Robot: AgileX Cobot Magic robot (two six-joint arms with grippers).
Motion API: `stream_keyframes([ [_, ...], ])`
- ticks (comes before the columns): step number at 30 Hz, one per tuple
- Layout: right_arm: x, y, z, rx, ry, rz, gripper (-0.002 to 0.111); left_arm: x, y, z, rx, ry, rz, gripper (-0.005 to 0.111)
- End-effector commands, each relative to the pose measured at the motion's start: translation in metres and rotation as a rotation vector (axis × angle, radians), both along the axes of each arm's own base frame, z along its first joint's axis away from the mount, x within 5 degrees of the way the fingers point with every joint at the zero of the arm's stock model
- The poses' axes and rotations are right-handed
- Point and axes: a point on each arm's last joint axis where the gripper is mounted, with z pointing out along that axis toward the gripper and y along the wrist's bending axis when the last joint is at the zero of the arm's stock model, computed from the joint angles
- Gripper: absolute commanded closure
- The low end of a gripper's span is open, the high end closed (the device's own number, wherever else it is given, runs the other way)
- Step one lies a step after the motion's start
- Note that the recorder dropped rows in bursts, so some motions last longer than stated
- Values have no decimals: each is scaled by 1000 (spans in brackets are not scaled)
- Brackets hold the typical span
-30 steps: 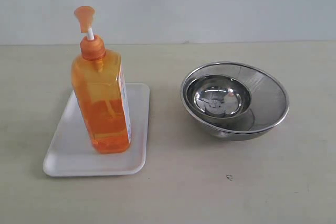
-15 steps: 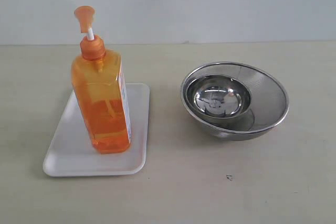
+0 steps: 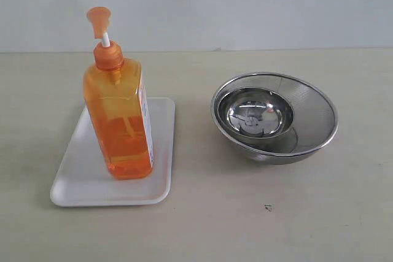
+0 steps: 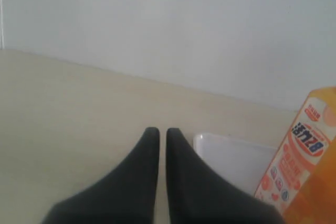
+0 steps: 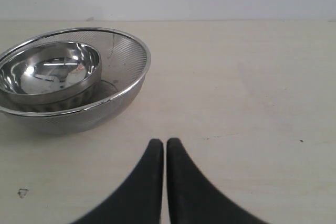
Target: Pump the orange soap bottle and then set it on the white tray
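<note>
The orange soap bottle (image 3: 120, 121) stands upright on the white tray (image 3: 80, 182) at the left of the exterior view, its pump head (image 3: 99, 18) raised on the white stem. Neither gripper shows in that view. In the left wrist view my left gripper (image 4: 159, 132) is shut and holds nothing; a corner of the white tray (image 4: 231, 156) and the labelled side of the orange soap bottle (image 4: 310, 166) lie beyond it. My right gripper (image 5: 161, 142) is shut too, empty, well above bare table.
Two nested round steel bowls (image 3: 274, 116) sit right of the tray, a small one inside a larger mesh one; the steel bowls (image 5: 63, 80) also show in the right wrist view. A small dark speck (image 3: 268, 207) marks the table in front of them. A pale wall runs behind.
</note>
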Motion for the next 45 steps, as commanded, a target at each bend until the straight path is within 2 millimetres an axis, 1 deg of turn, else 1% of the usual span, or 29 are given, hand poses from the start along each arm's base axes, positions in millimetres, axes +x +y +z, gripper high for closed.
stream_keyframes([
  [1, 0, 0, 1, -6, -10, -2, 109, -1, -2, -8, -24, 78, -24, 102],
  [4, 0, 0, 1, -6, -10, -2, 109, -2, -3, -14, -25, 137, -36, 102],
  [7, 0, 0, 1, -6, -10, -2, 109, -3, -7, -19, 34, 192, -110, 102],
  [11, 0, 0, 1, -6, -10, -2, 109, -3, -10, -19, 65, 194, -179, 102],
  [17, 0, 0, 1, -6, -10, -2, 109, -3, -10, -21, 75, 188, -176, 102],
  [18, 0, 0, 1, -6, -10, -2, 109, -3, -10, -20, 60, 187, -177, 102],
  [20, 0, 0, 1, -6, -10, -2, 109, -3, -12, -21, -31, 186, -184, 102],
  [22, 0, 0, 1, -6, -10, -2, 109, -3, -13, -25, -64, 200, -184, 102],
  [25, 0, 0, 1, -6, -10, -2, 109, -2, -10, -23, -2, 172, -166, 102],
  [29, 0, 0, 1, -6, -10, -2, 109, -2, -7, -23, 104, 179, -147, 102],
  [31, 0, 0, 1, -6, -10, -2, 109, -2, -6, -23, 129, 179, -142, 102],
  [45, 0, 0, 1, -6, -10, -2, 109, -2, -6, -23, 154, 178, -143, 102],
])
